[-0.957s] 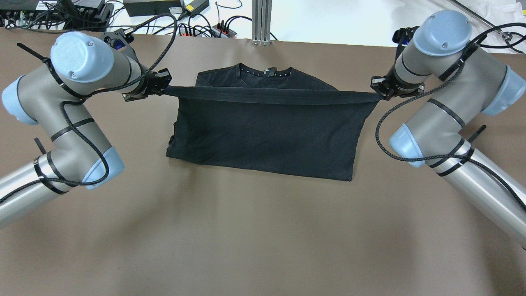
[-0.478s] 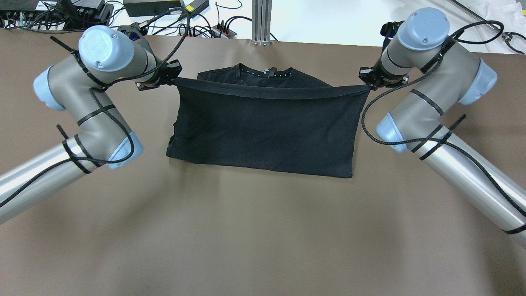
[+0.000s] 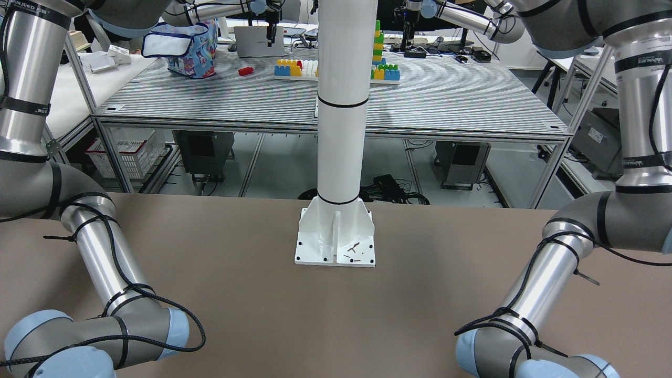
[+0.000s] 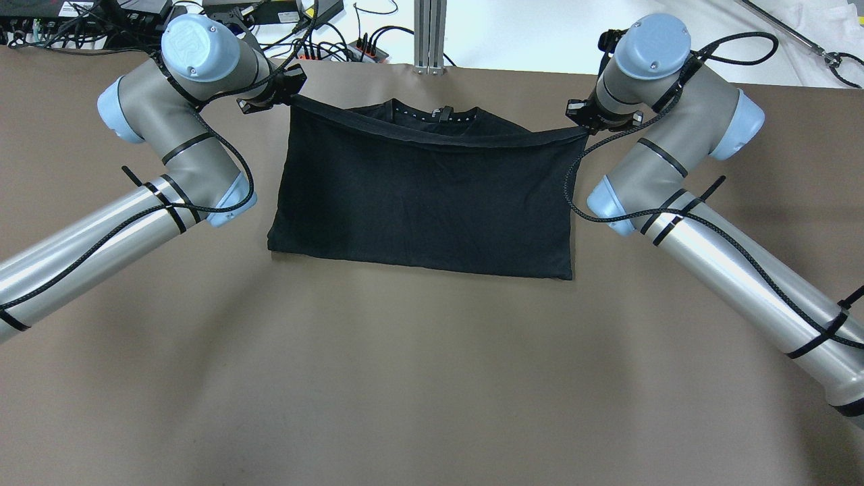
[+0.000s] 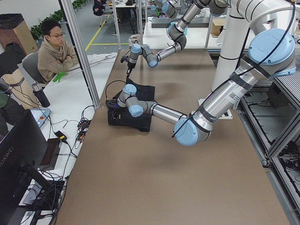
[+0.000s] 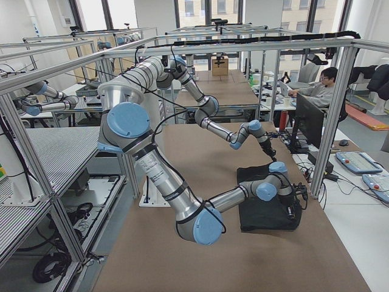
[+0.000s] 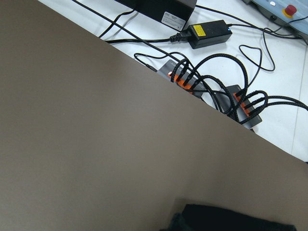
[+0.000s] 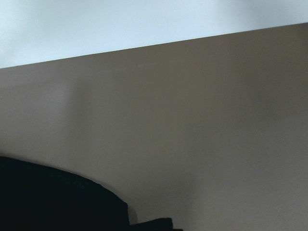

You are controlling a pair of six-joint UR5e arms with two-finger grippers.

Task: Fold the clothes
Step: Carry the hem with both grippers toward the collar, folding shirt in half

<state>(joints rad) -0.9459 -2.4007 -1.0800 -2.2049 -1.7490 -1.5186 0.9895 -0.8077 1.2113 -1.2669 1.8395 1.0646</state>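
Observation:
The clothes are one black T-shirt [image 4: 425, 196] lying at the far middle of the brown table [image 4: 405, 378]. Its lower half is folded up toward the collar [image 4: 432, 113]. My left gripper [image 4: 287, 94] is shut on the left corner of the lifted hem. My right gripper [image 4: 582, 128] is shut on the right corner. The hem hangs slack between them, just short of the collar. Black fabric shows at the bottom of the left wrist view [image 7: 231, 219] and of the right wrist view [image 8: 48, 197]. The front-facing view shows only the arms' elbows, not the shirt.
Power strips and cables [image 4: 337, 47] lie just beyond the table's far edge, with an aluminium post [image 4: 429, 34] behind the collar. The white post's base plate [image 3: 336, 247] stands at the robot's side. A seated person [image 5: 54, 49] is beside the table's far edge.
Both grippers have carried the hem away from the robot, toward the collar. The folded layer now covers nearly all of the shirt, and both arms have stretched farther out.

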